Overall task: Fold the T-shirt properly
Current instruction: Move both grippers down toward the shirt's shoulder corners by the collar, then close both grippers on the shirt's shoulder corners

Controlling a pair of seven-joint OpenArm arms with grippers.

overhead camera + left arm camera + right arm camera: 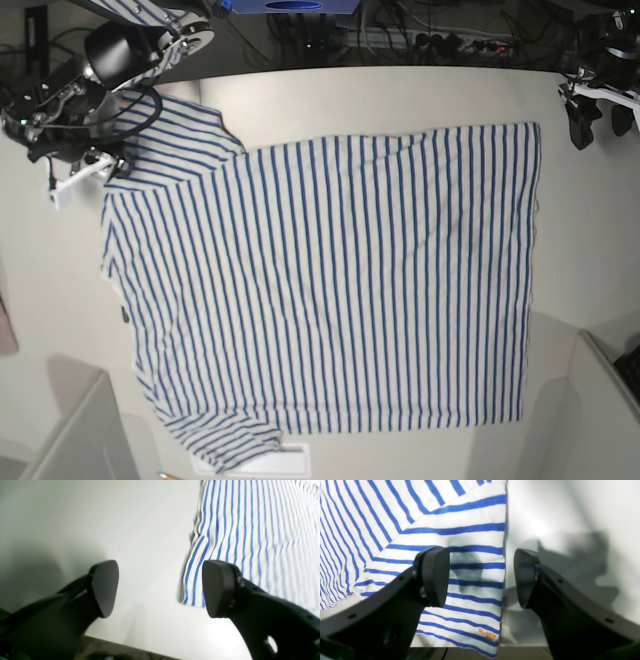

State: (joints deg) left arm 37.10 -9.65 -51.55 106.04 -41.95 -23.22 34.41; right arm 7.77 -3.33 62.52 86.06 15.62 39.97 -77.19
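The T-shirt (pixel 330 280), white with thin blue stripes, lies spread flat on the white table (pixel 400 95), neck to the left and hem to the right in the base view. My right gripper (pixel 481 580) is open above the upper sleeve (pixel 460 530), whose shoulder-side edge runs between the fingers; small orange lettering shows at the sleeve's hem. In the base view this gripper (pixel 95 160) is at the top left. My left gripper (pixel 160 587) is open over bare table, with its right finger (pixel 217 587) next to the shirt's hem corner (pixel 250 530). In the base view it (pixel 600 122) hangs just beyond the top right corner.
Cables (pixel 430 35) and a blue object (pixel 290 5) sit beyond the table's far edge. Grey panels stand at the bottom left (pixel 80 430) and bottom right (pixel 600 400). The table's far edge (pixel 125 647) shows below my left gripper.
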